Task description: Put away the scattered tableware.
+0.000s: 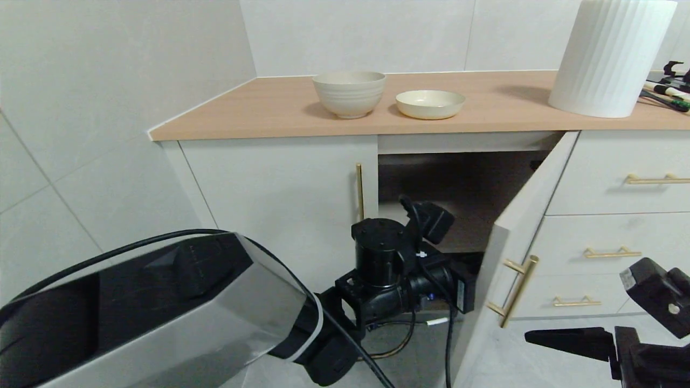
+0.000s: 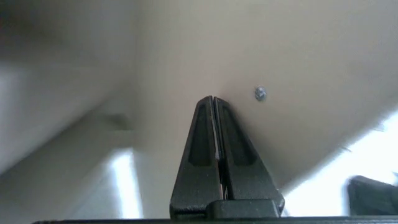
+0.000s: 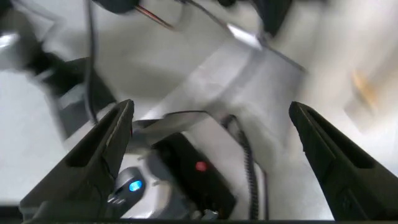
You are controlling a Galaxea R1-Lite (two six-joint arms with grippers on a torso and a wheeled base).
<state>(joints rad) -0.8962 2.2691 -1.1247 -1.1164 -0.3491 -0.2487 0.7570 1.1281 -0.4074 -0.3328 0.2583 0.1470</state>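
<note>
A deep beige bowl (image 1: 349, 94) and a shallow cream dish (image 1: 430, 103) stand side by side on the wooden countertop (image 1: 259, 110). Below them the cabinet door (image 1: 512, 237) is swung open, showing a dark compartment (image 1: 458, 188). My left arm's wrist (image 1: 399, 269) is low at the cabinet opening, beside the door's inner face. In the left wrist view my left gripper (image 2: 213, 99) is shut with nothing between its fingers, close to a pale panel with a screw (image 2: 260, 94). My right gripper (image 3: 211, 107) is open and empty, low at the right near the floor.
A tall white ribbed container (image 1: 612, 54) stands at the counter's right, with utensils (image 1: 668, 90) behind it. Drawers with gold handles (image 1: 612, 252) fill the right side. The open door's gold handle (image 1: 515, 291) juts out. A closed door (image 1: 280, 199) is on the left.
</note>
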